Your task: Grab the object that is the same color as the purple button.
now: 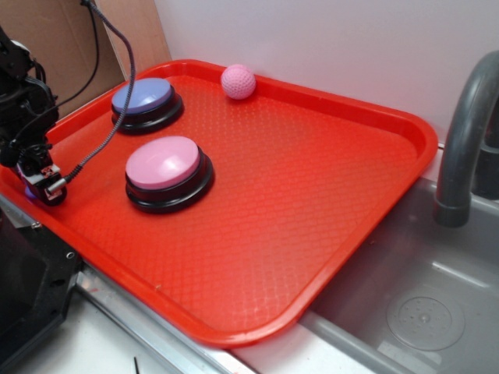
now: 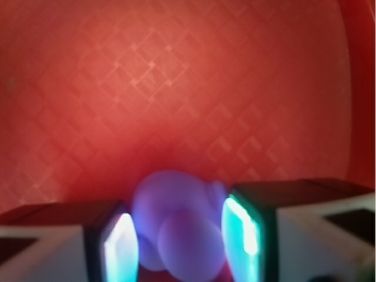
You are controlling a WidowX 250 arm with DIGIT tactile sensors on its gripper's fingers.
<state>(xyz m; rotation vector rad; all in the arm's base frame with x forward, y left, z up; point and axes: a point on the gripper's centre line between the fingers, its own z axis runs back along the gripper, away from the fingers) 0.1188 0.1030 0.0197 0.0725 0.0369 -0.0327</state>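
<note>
The object, a tiny purple rubber duck (image 2: 176,205), fills the gap between my gripper's (image 2: 179,241) two lit pads in the wrist view, and both pads press against its sides. In the exterior view the gripper (image 1: 44,184) sits low at the left edge of the red tray (image 1: 312,195), with only a sliver of the duck (image 1: 30,192) showing beneath it. The purple button (image 1: 143,100), blue-purple and domed on a black base, stands at the tray's far left corner, apart from the gripper.
A pink domed button (image 1: 166,167) on a black base stands right of the gripper. A pink dimpled ball (image 1: 238,81) rests against the tray's far rim. A grey sink (image 1: 421,304) and faucet (image 1: 460,148) lie to the right. A black cable (image 1: 117,117) hangs by the arm.
</note>
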